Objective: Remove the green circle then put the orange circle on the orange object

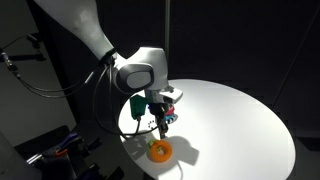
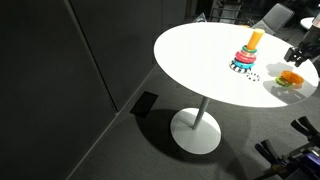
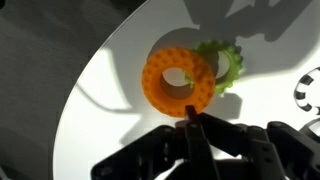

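The orange circle point(image 3: 180, 80) lies tilted on the white table. The green circle point(image 3: 225, 65) lies partly under its far right side, with only a crescent showing. In an exterior view the pair point(image 2: 290, 78) sits to the right of the stacking tower point(image 2: 247, 57), whose orange object point(image 2: 248, 51) is among the upper pieces. My gripper point(image 3: 190, 122) hovers just above the near edge of the orange circle. It is shut, fingertips pressed together with nothing between them. In an exterior view the gripper point(image 1: 160, 127) hangs above the orange circle point(image 1: 160, 150), and the tower point(image 1: 172, 98) is partly hidden behind it.
The round white table point(image 2: 200, 50) stands on a single pedestal, and the rings lie near its rim. A separate black-and-white ring point(image 3: 310, 90) shows at the right edge of the wrist view. The surroundings are dark.
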{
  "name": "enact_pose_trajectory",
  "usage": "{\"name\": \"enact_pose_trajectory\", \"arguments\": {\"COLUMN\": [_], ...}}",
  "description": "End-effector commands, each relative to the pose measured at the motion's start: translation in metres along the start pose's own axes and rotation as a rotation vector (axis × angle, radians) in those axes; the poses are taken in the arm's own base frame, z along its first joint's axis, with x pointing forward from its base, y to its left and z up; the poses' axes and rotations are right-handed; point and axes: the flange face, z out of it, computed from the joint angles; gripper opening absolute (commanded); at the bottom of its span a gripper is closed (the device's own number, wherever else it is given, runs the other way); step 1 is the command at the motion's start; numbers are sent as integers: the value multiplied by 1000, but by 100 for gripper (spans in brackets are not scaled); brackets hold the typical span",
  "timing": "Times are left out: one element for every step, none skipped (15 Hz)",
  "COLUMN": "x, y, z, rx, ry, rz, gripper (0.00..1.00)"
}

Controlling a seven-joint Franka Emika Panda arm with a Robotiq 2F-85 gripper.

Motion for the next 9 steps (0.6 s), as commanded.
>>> {"name": "enact_pose_trajectory", "arguments": {"x": [4,5,5,5,4,3,2,2,1], "y": [-10,-13,-15,-17,-18,-19,-19,-19,-19], "z": [-23,-26,-29,-31,-32,-33,-33,-33,-32], "rx": [-14,-13,-12,-11,-10,-9,-10,-12,-14], "ry": [16,20,22,24,25,26,26,26,25], "rz": [-10,-15,-20,-24,-29,-34,-39,-42,-44], "gripper": [3,3,3,3,3,20,29,36,43]}}
